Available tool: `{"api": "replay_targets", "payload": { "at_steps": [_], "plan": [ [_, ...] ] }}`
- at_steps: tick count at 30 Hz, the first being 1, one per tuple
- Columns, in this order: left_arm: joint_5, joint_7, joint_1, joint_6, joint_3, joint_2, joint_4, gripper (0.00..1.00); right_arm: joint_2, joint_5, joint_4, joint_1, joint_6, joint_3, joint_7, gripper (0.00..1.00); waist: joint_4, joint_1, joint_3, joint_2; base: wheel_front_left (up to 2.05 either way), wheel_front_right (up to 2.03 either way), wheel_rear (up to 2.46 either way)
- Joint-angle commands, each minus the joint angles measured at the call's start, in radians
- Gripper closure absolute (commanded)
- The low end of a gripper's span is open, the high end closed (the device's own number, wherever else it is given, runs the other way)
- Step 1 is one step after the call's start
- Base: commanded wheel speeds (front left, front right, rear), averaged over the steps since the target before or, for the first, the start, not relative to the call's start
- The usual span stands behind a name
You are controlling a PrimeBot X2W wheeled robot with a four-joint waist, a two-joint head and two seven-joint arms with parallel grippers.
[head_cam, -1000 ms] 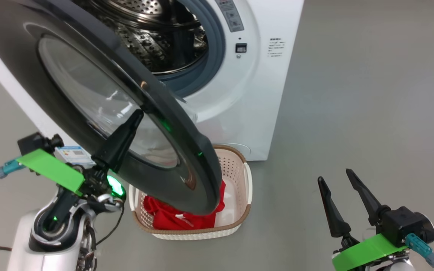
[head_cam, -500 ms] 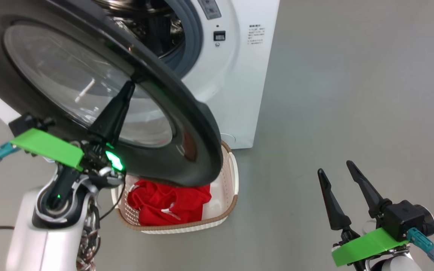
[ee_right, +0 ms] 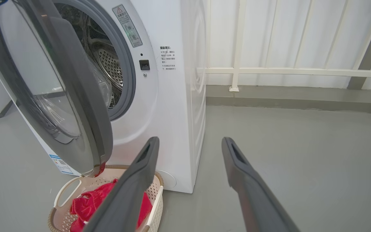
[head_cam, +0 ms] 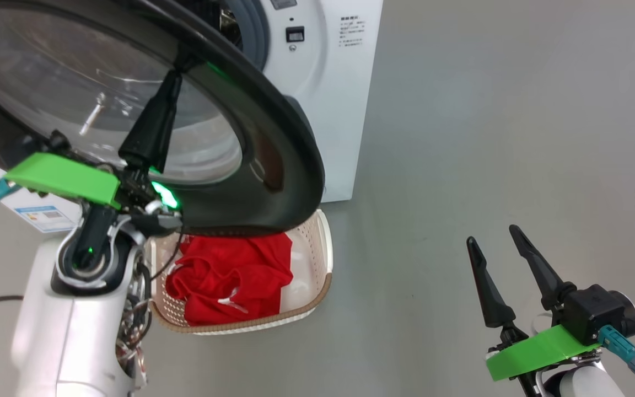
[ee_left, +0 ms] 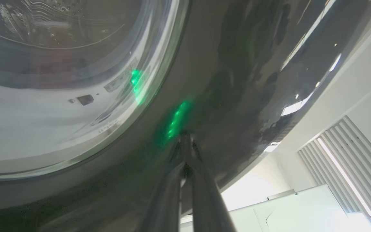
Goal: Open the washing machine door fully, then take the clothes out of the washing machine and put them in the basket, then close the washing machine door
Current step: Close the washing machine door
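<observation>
The left jaws are pressed together, tips against the black rim of the washing machine door (head_cam: 295, 165); the right jaws stand apart and empty above the floor (head_cam: 461, 138). The washing machine (head_cam: 339, 110) is open, its door hanging partly open over the basket (head_cam: 312, 248), which holds red clothes (head_cam: 224, 275).

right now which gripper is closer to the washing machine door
Left. The left gripper is shut, tips against the black rim of the washing machine door; the right gripper hangs open over the floor, well apart from it.
</observation>
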Motion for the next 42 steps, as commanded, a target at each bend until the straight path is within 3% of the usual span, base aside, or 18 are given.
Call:
{"api": "replay_targets", "payload": {
  "at_steps": [1,23,36,38,42],
  "plan": [
    [0.013,-0.011,-0.048,-0.014,0.019,0.019,-0.016,1.00,-0.006,0.019,-0.021,-0.038,0.005,0.019,-0.006,0.00,-0.007,0.0000,0.009,0.0000,0.00,0.00,0.00],
    [0.056,-0.101,-0.185,-0.046,-0.014,0.021,0.098,1.00,-0.006,0.010,-0.019,-0.070,0.005,0.024,-0.006,0.00,-0.048,0.0000,0.069,0.0000,0.00,0.00,0.00],
    [0.122,-0.133,-0.125,-0.051,-0.028,0.045,0.087,1.00,-0.006,0.019,-0.009,-0.064,0.005,0.018,-0.006,0.00,-0.044,0.0000,0.037,0.0000,0.00,0.00,0.00],
    [0.139,-0.146,-0.099,-0.051,-0.030,0.054,0.073,0.00,-0.006,0.021,-0.007,-0.062,0.005,0.014,-0.006,0.00,-0.037,0.0000,0.028,0.0000,0.00,0.00,0.00],
    [0.157,-0.164,-0.044,-0.050,-0.028,0.067,0.060,0.00,-0.006,0.025,-0.003,-0.055,0.005,0.012,-0.006,0.00,-0.020,0.0000,0.006,0.0000,0.00,0.00,0.00]
  ]
}}
